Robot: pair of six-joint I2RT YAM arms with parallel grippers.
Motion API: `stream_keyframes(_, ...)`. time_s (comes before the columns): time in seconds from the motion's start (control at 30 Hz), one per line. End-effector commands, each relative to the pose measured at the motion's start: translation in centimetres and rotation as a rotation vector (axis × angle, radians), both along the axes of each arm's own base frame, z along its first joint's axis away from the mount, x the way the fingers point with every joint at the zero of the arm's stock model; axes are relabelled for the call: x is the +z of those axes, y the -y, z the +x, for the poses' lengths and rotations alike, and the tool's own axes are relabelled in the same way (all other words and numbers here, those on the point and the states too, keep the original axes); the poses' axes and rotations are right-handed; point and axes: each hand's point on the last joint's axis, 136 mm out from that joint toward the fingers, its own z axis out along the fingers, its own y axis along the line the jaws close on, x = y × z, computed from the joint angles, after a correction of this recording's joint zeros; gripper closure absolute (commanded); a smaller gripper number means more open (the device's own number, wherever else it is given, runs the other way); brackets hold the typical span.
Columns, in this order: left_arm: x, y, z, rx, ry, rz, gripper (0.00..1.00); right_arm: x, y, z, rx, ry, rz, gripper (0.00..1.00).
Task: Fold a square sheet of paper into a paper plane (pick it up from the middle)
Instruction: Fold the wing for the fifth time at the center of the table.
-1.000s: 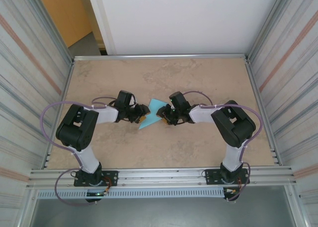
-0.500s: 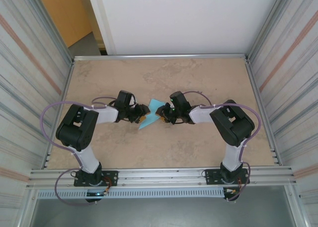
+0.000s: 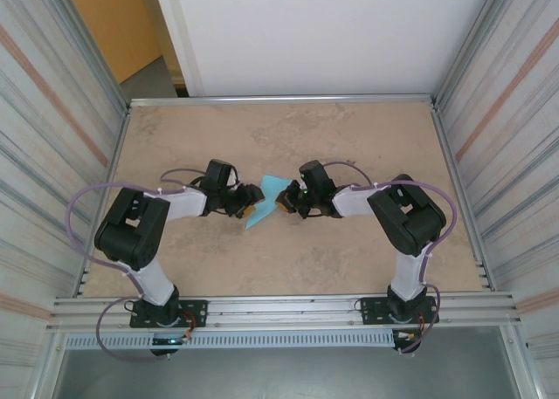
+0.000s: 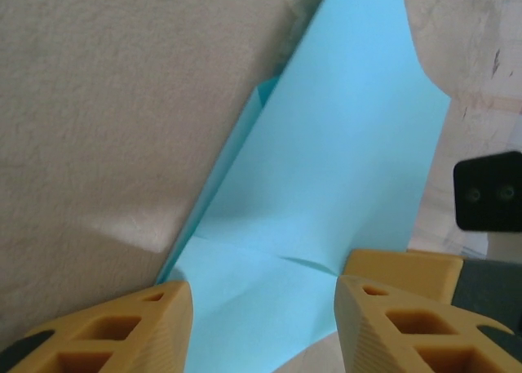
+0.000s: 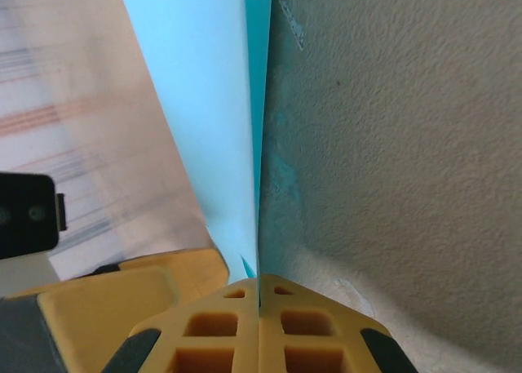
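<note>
The square sheet of paper [image 3: 267, 196] is light blue and folded into layers, with a pointed end toward the front. It is held up off the table between my two grippers at mid-table. Whether it has a paper plane's form I cannot tell. My right gripper [image 3: 282, 204] is shut on the sheet's edge; in the right wrist view its jaws [image 5: 259, 308] pinch the thin paper [image 5: 214, 120], which stands on edge. My left gripper [image 3: 255, 199] is open. In the left wrist view the creased paper [image 4: 342, 161] spreads between its yellow fingers [image 4: 122, 334], which stand well apart.
The beige table [image 3: 288, 259] is bounded by metal rails and corrugated side walls [image 3: 44, 154]. Both arms reach in from the near edge and meet at the middle. The right gripper's yellow finger [image 4: 408, 268] shows close behind my left one.
The right gripper's jaws have closed onto the paper's edge. The left gripper's jaws have spread a little wider. Both grippers stayed close together at the middle.
</note>
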Motion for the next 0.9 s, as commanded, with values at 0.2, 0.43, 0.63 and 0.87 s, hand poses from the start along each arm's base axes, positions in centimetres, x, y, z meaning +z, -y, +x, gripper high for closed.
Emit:
stream_keyframes(0.2, 2.5, -0.6, -2.9, -0.233, 0.299, 0.307, 0.45, 2.0, 1.5, -0.4, -0.020, 0.030, -0.031, 1.00)
stream_keyframes(0.43, 3.8, 0.8, -4.0, -0.425, 0.525, 0.495, 0.44, 2.9, 2.2, -1.0, -0.030, 0.011, -0.033, 1.00)
stream_keyframes(0.63, 3.4, 2.1, -4.0, -0.492, 0.594, 0.526, 0.43, 3.5, 2.4, -1.2, -0.035, -0.002, -0.018, 1.00)
stream_keyframes(0.87, 3.7, 4.7, -4.8, -0.664, 0.769, 0.568, 0.49, 3.5, 2.5, -1.3, -0.037, -0.021, -0.009, 0.99)
